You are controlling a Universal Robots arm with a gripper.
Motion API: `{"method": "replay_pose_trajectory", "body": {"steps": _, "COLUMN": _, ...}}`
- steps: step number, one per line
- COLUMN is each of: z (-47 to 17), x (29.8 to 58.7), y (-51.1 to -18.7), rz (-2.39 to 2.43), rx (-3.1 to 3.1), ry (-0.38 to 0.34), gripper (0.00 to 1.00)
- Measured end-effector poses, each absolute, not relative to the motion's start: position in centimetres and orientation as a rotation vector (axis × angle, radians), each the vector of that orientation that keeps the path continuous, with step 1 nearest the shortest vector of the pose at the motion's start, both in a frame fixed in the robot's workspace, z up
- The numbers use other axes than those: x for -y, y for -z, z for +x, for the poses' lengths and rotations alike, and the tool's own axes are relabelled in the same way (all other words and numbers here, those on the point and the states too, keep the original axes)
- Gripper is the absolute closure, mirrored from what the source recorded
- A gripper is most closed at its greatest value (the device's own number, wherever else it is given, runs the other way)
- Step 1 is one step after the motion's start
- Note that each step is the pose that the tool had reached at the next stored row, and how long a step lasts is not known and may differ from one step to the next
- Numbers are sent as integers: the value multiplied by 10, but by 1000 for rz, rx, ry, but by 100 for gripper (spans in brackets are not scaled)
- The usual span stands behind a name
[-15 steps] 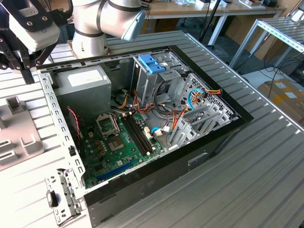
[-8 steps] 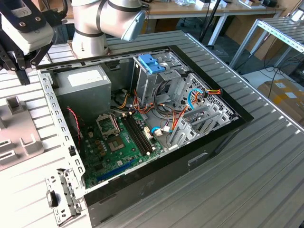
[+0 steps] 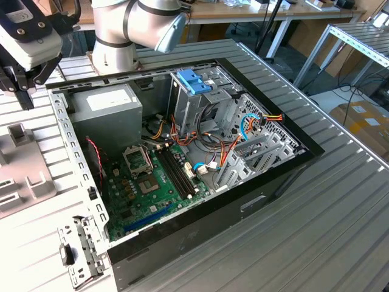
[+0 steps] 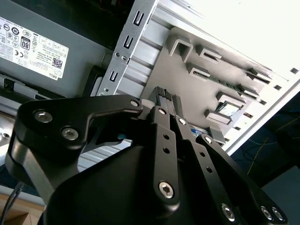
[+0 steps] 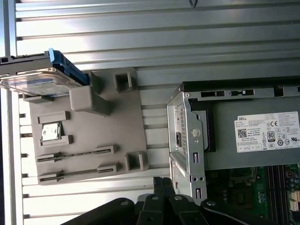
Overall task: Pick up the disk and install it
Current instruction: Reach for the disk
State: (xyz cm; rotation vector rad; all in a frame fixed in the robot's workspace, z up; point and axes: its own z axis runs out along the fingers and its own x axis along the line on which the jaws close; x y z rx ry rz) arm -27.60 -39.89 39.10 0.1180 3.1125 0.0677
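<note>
Grey moulded fixture plate (image 5: pixel 89 140) lay on the slatted metal table (image 5: pixel 140 28), just beside the open computer case (image 3: pixel 285 164). The disk (image 5: pixel 40 79) sat at the plate's far end from the case, silvery body with a light-blue rail along one edge. It was propped on raised blocks of the plate and tilted slightly. It was outside the case, not installed.

The gripper (image 5: pixel 162 180) was near the case's corner flange and well apart from the disk. In the second wrist view the fingertips (image 4: pixel 164 93) were pressed together with nothing between them. In the exterior view the gripper (image 3: pixel 21 88) hung above the table at that view's left, over the plate (image 3: pixel 18 176).

Inside the case were the power supply (image 3: pixel 106 106), the green motherboard (image 3: pixel 152 188), and the metal drive cage (image 3: pixel 182 103) topped by a blue bracket (image 3: pixel 194 79).
</note>
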Motion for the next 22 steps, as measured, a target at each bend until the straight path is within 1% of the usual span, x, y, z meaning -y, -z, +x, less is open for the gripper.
{"method": "replay_pose_trajectory", "body": {"steps": 22, "z": -294, "x": 399, "y": -390, "rz": 118, "rx": -3112, "ry": -68, "gripper": 89}}
